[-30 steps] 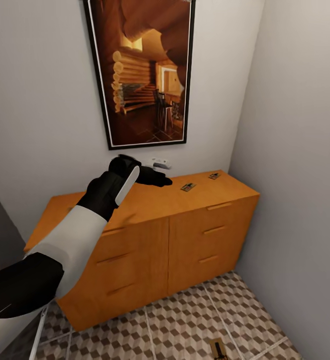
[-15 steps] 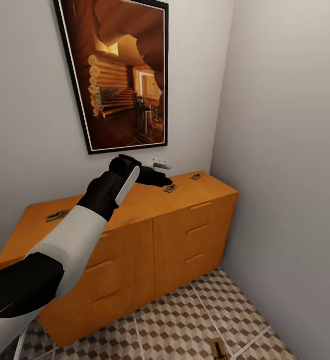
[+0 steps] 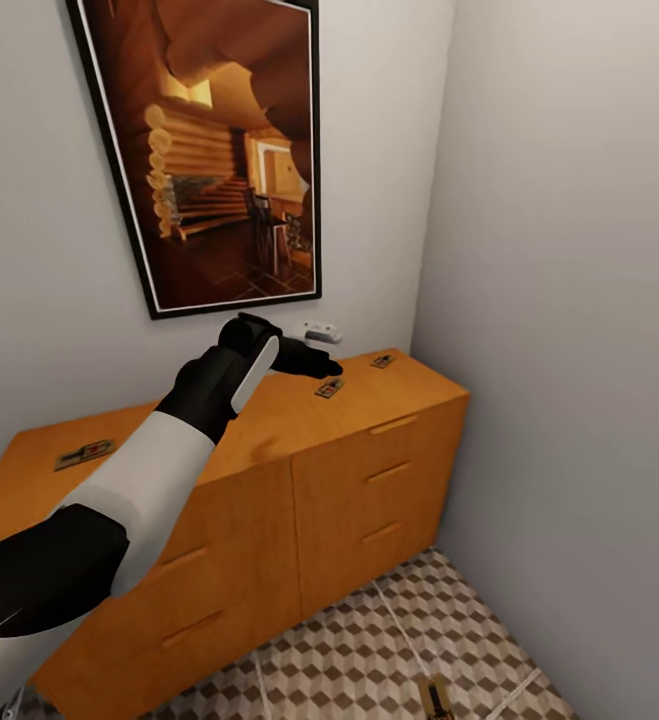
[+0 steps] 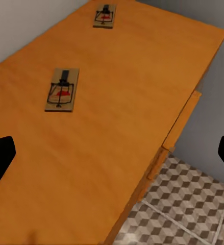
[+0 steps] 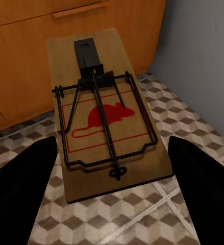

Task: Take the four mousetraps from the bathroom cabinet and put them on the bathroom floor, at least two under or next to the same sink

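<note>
Head view: left gripper (image 3: 314, 365) held over the cabinet (image 3: 269, 430) top at frame centre, its arm entering from the lower left. Left wrist view: fingertips show as black corners at the left and right edges, spread wide, nothing between them. Two mousetraps lie on the top ahead of it: the nearer trap (image 3: 330, 387) just past the fingertips, the far trap (image 3: 382, 360) toward the cabinet's right end near the corner wall. A third trap (image 3: 83, 454) sits well apart on the left part of the same top in the head view. Right wrist view: right gripper (image 5: 112, 168) carries the fourth trap (image 5: 104, 125), its dark fingers flanking the wooden base on both sides, apparently pinching it, above the bathroom floor (image 5: 193, 122) in front of the cabinet. Judgement: pick-up stage, one trap in hand, three left on the cabinet. Next move calls for lowering the left gripper over the nearer trap, fingers straddling its narrow sides, then closing. No sink in sight.
</note>
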Available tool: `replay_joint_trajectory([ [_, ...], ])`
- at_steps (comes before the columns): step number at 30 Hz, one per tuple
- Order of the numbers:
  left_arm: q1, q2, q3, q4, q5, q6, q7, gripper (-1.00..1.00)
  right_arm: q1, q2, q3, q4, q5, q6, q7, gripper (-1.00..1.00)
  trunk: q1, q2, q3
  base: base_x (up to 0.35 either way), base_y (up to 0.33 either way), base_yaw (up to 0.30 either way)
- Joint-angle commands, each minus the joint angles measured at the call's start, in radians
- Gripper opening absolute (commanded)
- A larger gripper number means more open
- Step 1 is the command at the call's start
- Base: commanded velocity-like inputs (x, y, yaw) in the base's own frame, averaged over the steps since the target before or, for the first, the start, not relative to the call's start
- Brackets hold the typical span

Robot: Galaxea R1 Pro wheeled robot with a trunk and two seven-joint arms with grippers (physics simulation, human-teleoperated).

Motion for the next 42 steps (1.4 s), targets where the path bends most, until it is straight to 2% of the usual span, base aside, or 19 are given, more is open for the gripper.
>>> replay_joint_trajectory([
  [1, -0.001, 0.001, 0.0, 0.001, 0.0, 0.004, -0.002, 1.0, -0.001, 0.001, 0.008, 0.001, -0.001, -0.002, -0.008, -1.0, 0.0, -0.001, -0.001, 0.223, 0.0, -0.002],
  [10, -0.001, 0.002, 0.0, 0.021, 0.0, 0.003, -0.002, 1.0, -0.001, 0.007, 0.008, 0.001, 0.0, -0.002, -0.009, -1.0, 0.0, -0.001, -0.001, 0.14, 0.0, -0.001],
  [26, 0.013, 0.002, -0.001, 0.024, 0.0, 0.002, -0.002, 1.0, -0.001, 0.006, 0.009, 0.001, 0.0, -0.001, -0.008, -1.0, 0.0, -0.001, -0.001, 0.009, 0.0, 0.0],
  [42, 0.019, 0.002, 0.0, 0.034, -0.003, 0.002, -0.002, 1.0, -0.001, 0.008, 0.01, 0.001, 0.0, 0.0, -0.008, -1.0, 0.0, -0.001, -0.019, 0.035, 0.0, 0.0],
])
